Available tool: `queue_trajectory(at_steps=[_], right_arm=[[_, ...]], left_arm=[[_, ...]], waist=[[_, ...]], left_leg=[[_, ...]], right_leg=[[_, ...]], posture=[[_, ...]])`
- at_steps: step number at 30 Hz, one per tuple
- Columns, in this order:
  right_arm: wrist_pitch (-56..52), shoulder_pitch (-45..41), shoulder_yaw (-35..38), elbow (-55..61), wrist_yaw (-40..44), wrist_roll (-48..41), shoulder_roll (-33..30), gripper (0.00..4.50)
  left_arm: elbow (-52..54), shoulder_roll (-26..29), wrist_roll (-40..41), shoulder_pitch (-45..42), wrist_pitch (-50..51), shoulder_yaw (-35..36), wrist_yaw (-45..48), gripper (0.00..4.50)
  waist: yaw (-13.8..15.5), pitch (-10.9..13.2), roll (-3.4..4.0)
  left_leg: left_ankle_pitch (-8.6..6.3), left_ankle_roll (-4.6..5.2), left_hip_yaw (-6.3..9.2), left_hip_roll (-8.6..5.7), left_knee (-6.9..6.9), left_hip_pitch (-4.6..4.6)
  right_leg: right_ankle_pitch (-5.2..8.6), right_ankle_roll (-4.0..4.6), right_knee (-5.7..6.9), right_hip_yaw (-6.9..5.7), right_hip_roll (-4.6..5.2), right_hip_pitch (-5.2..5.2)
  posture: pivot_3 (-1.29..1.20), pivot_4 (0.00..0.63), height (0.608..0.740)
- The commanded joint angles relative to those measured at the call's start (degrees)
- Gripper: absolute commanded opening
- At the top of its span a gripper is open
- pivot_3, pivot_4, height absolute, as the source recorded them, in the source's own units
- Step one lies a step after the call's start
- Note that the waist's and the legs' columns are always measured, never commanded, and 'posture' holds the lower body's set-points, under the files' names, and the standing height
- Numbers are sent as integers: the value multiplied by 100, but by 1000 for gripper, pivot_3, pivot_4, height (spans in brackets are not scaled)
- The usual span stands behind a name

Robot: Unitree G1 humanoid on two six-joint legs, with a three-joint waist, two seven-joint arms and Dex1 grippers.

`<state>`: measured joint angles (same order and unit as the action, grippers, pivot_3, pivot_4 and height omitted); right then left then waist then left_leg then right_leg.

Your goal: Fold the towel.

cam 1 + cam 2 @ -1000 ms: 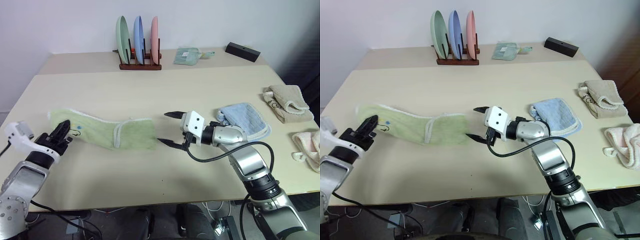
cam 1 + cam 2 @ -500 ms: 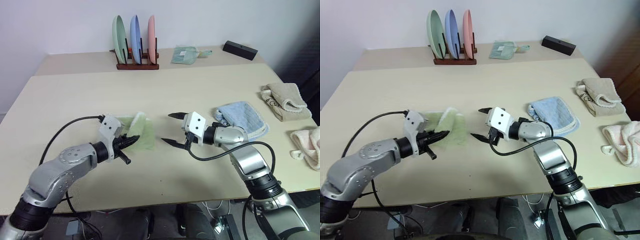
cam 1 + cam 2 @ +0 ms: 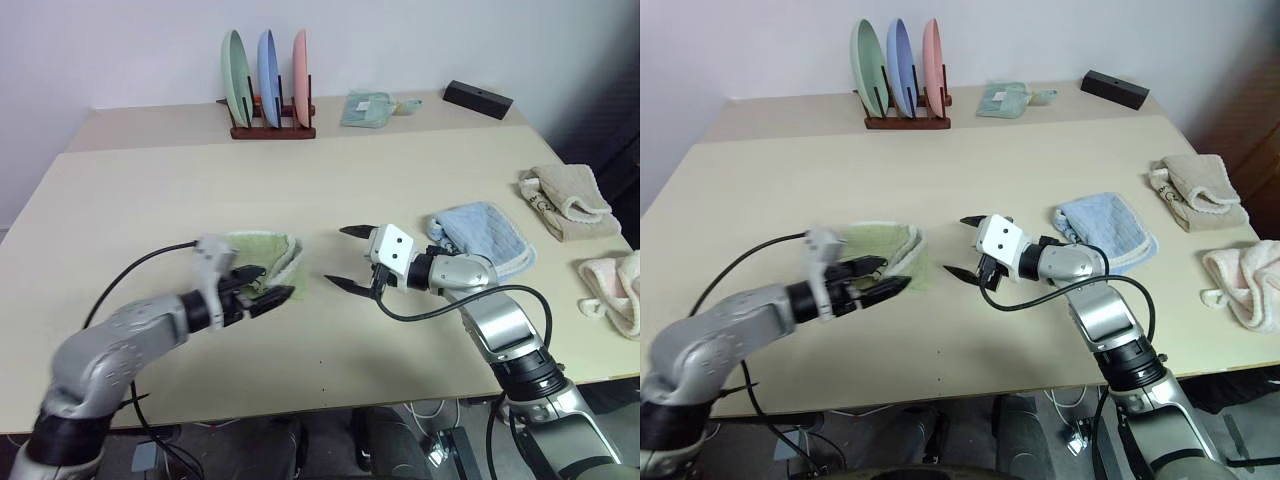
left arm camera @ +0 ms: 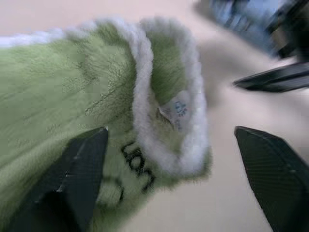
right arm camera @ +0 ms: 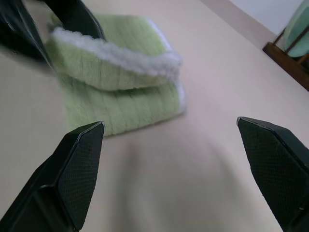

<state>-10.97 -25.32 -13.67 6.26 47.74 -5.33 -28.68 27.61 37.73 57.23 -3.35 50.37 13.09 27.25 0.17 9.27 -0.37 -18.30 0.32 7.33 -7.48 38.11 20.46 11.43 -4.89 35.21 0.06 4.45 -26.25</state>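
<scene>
We see a pale beige worktop [image 3: 400,170] under soft, even light, with a seam across its far part. A plain white wall [image 3: 120,50] stands behind it, darkening to shadow at far right.

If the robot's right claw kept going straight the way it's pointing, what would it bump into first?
Probably the green towel. The right gripper, fingers open, points across the table at the towel's folded edge, with bare tabletop between. The left gripper hovers at the towel's near side, so depth is uncertain.
</scene>
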Motion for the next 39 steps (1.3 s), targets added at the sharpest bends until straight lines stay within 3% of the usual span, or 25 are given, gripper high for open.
queue_trajectory(at_steps=[1, 3, 6, 8, 15, 19, 27, 35, 36, 38, 39], right_arm=[[-122, -230, 261, 40, 16, -161, -13, 3626], [-252, -343, 298, 18, 8, -255, 63, 2631], [-507, -596, 336, 54, -19, -491, 312, 1016], [-700, -812, 291, 67, -64, -626, 545, 23], [-1346, -1478, -172, -505, -161, -681, 1455, 23], [-1320, -1500, -747, -1362, -297, -222, 1893, 23], [-1168, -1110, -1099, -2495, -624, 329, 2045, 23], [-619, -1028, -780, -2101, -654, 259, 2019, 23], [-603, -1067, -622, -1801, -586, 111, 1962, 257], [-603, -1067, -407, -1073, -250, -187, 1705, 800], [-688, -1038, -335, -785, -143, -286, 1578, 1274]], left_arm=[[226, 225, 751, 250, -3, 1165, 95, 3729], [89, 265, 879, 272, -5, 1513, -128, 3115], [-212, 314, 658, 74, -172, 1760, -359, 1579], [-373, 391, 175, -145, -271, 1502, -501, 564], [-860, 245, -1255, -909, -797, -30, -135, 564], [-1480, 197, -2030, -835, -1291, -776, 469, 564], [-2099, -108, -2693, -353, -1833, -1089, 862, 564], [-1889, -595, -2469, -217, -1928, -539, 775, 564], [-1637, -643, -1964, -196, -1733, -110, 729, 517], [-1176, -627, -855, -95, -1256, 769, 632, 1072], [-1069, -582, -506, -37, -1070, 1089, 546, 1432]], waist=[[28, 0, 0], [57, 0, 0], [62, 0, 0], [56, 0, -1], [44, 0, 0], [-10, -1, 0], [-91, -9, 8], [-86, -33, 22], [-88, -32, 22], [-95, -23, 13], [-96, -22, 12]], left_leg=[[1, -2, 0, 1, 0, 0], [2, -4, -1, 0, 1, -6], [2, -3, 1, -1, 3, -10], [2, -3, 1, -1, 3, -9], [2, -3, 1, -2, 2, -6], [2, -4, 0, -1, -2, -5], [2, -3, -1, -3, -5, -5], [3, -4, -1, -2, -3, -24], [3, -4, 0, -2, -3, -21], [3, -4, 0, -1, 2, 4], [3, -4, 1, -1, 4, 16]], right_leg=[[0, 0, 1, -1, -1, 1], [-1, 2, 1, -1, 0, 12], [-1, 2, -1, -3, 1, 22], [-2, 2, -1, -3, 1, 21], [-3, 4, -2, -3, 1, 15], [-4, 5, 2, -3, -1, 5], [-4, 5, 4, -3, 0, -1], [-4, 5, 8, -3, 0, 23], [-4, 5, 8, -3, 0, 19], [-4, 4, 11, -2, 0, -8], [-4, 4, 11, -3, 0, -19]], posture=[[0, 150, 740], [0, 150, 740], [0, 150, 740], [0, 150, 740], [0, 150, 740], [0, 150, 740], [0, 150, 740], [0, 150, 740], [0, 150, 740], [0, 150, 740], [0, 150, 740]])
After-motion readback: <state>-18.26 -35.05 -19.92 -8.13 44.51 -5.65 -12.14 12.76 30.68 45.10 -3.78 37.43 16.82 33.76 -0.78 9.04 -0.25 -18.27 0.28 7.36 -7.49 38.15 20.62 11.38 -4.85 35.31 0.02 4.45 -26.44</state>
